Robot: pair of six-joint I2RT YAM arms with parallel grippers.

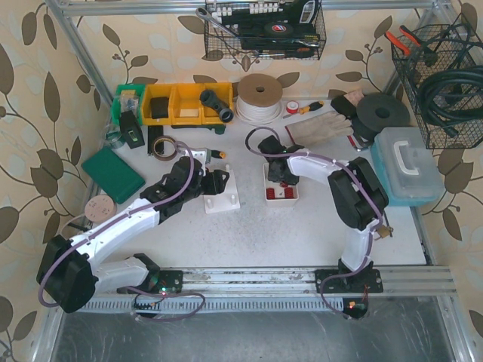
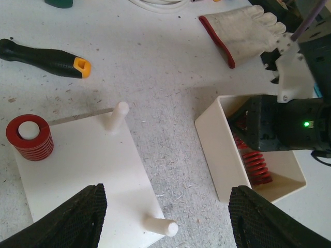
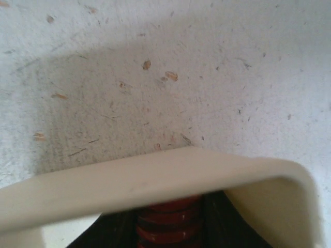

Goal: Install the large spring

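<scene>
A white base plate [image 2: 88,160] holds upright pegs; a red spring [image 2: 29,137] sits on its far left peg, and three pegs [image 2: 120,113] stand bare. My left gripper [image 2: 166,194] is open and empty, hovering over the plate's far part; it also shows in the top view [image 1: 217,182]. My right gripper [image 1: 278,178] reaches down into a white tray [image 2: 217,150] of red springs [image 2: 253,166]. In the right wrist view its dark fingers [image 3: 220,222] press on both sides of a red spring [image 3: 168,219] behind the tray wall [image 3: 155,181].
A black-and-orange screwdriver [image 2: 46,57] lies beyond the plate, and a white glove [image 2: 243,28] lies beyond the tray. Yellow bins [image 1: 185,103], a cord spool [image 1: 260,96], a tape roll [image 1: 162,146] and a green pad [image 1: 113,173] stand further back. A blue-lidded box [image 1: 407,166] stands at the right.
</scene>
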